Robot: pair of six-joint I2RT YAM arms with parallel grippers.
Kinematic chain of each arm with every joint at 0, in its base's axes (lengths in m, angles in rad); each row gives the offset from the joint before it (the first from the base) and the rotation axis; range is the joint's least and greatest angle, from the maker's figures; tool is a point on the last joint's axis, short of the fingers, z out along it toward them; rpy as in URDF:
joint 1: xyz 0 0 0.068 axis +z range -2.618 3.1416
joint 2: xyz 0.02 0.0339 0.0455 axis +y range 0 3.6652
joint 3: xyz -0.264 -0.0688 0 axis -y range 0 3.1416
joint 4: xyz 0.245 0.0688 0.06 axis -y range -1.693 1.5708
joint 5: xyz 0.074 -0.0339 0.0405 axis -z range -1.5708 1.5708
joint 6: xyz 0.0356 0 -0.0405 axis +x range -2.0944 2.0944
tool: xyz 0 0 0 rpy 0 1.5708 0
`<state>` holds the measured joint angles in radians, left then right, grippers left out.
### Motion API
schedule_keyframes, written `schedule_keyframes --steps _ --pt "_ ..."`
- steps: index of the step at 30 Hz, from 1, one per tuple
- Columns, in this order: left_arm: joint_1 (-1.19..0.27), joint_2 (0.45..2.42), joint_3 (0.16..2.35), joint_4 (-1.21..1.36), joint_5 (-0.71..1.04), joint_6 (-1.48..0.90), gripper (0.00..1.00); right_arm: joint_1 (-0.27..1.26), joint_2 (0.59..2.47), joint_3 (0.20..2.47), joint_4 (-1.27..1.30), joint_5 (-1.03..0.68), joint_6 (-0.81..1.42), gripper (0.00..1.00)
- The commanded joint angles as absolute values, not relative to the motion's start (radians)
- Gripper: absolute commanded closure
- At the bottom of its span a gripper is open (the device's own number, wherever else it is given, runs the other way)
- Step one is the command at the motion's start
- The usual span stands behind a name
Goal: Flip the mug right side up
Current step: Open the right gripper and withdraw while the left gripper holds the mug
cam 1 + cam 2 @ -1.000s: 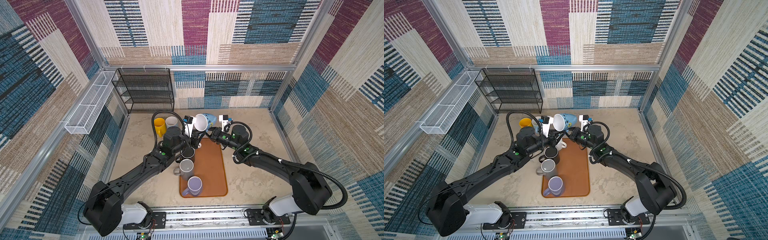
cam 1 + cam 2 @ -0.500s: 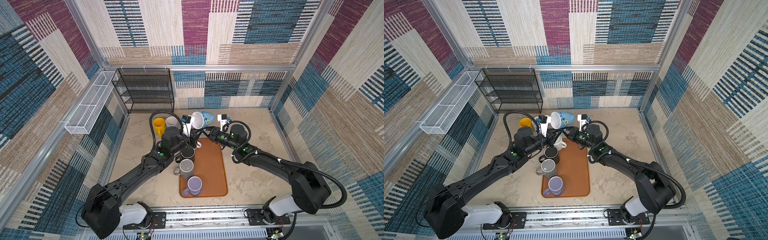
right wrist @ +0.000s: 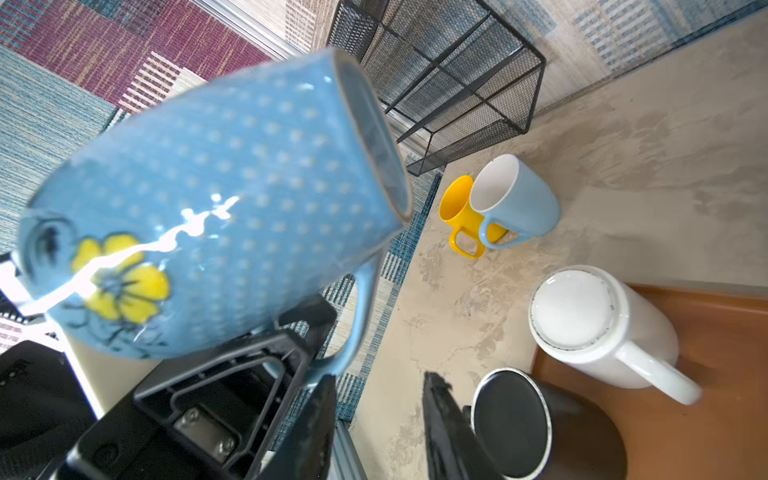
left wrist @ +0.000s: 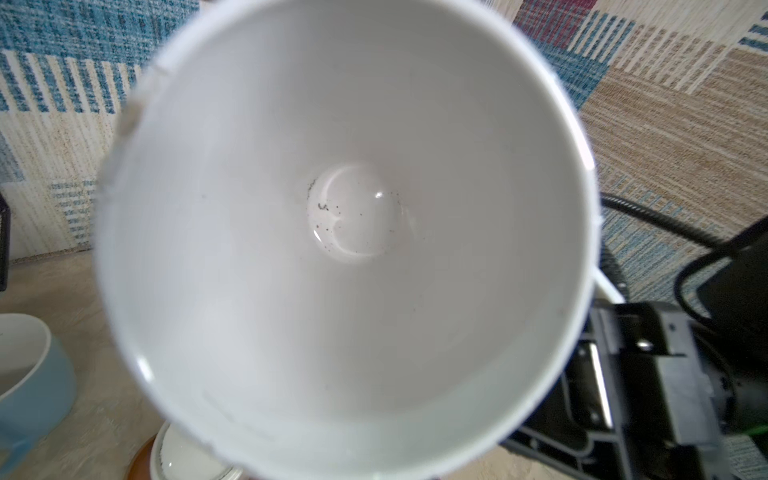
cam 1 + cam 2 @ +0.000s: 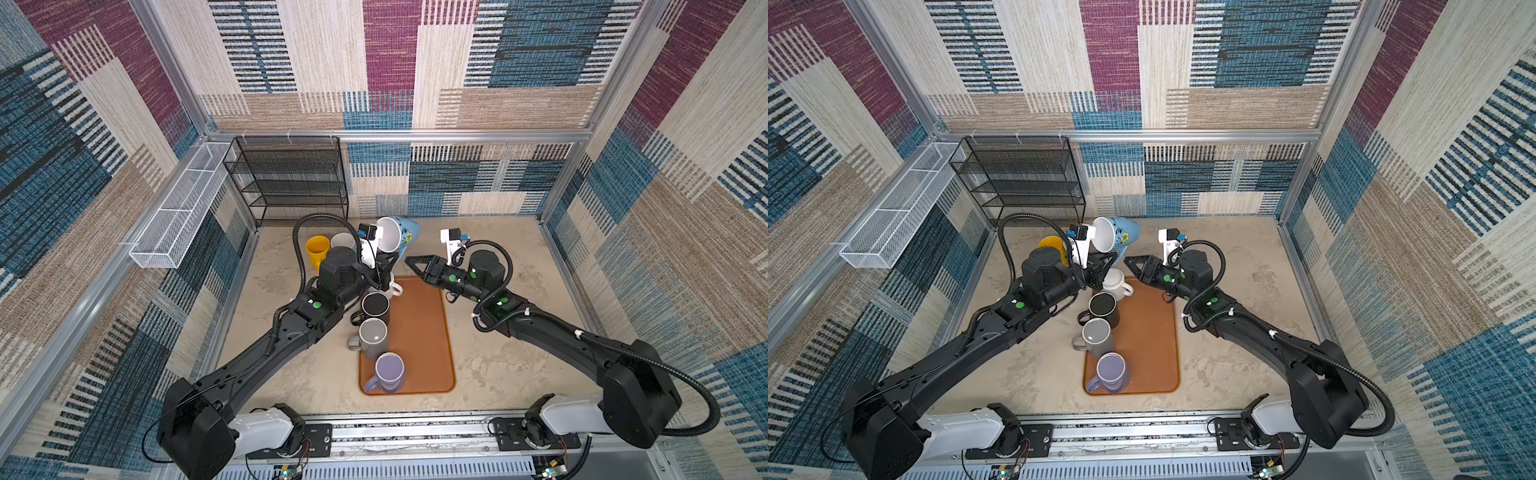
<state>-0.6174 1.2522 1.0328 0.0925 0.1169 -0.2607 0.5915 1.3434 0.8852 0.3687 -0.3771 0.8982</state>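
We see an orange tray (image 5: pixel 419 332) lying on the beige tabletop (image 5: pixel 498 365). Three mugs stand upright in a line along the tray's left edge. The black mug (image 5: pixel 375 304) is farthest back, the grey mug (image 5: pixel 372 334) is in the middle, and the purple mug (image 5: pixel 389 370) is by the tray's near left corner. Their handles point off the tray's left side. Off the tray, beyond its far left corner, a yellow mug (image 3: pixel 457 216) and a pale blue mug (image 3: pixel 515 199) stand close side by side. Farther behind the tray, a black wire rack (image 5: pixel 291 183) stands against the back wall. A white wire basket (image 5: pixel 183 216) hangs on the side wall, well apart from the tray.
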Motion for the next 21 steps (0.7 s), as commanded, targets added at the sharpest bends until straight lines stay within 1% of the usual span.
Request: schedule_keyframes --steps 1,9,16,21 --pt "-0.617 1.267 1.09 0.029 0.053 -0.242 1.0 0.591 1.303 0.899 0.253 -0.299 0.797 0.62" --pt "-0.616 1.323 1.198 -0.151 -0.018 -0.251 1.0 0.567 1.182 0.879 0.101 -0.158 0.707 0.66" --pt "-0.616 1.407 1.328 -0.336 -0.093 -0.262 1.0 0.54 1.113 0.86 0.032 -0.112 0.667 0.7" --pt "-0.617 1.482 1.444 -0.482 -0.152 -0.29 1.0 0.531 1.072 0.83 0.025 -0.086 0.664 0.74"
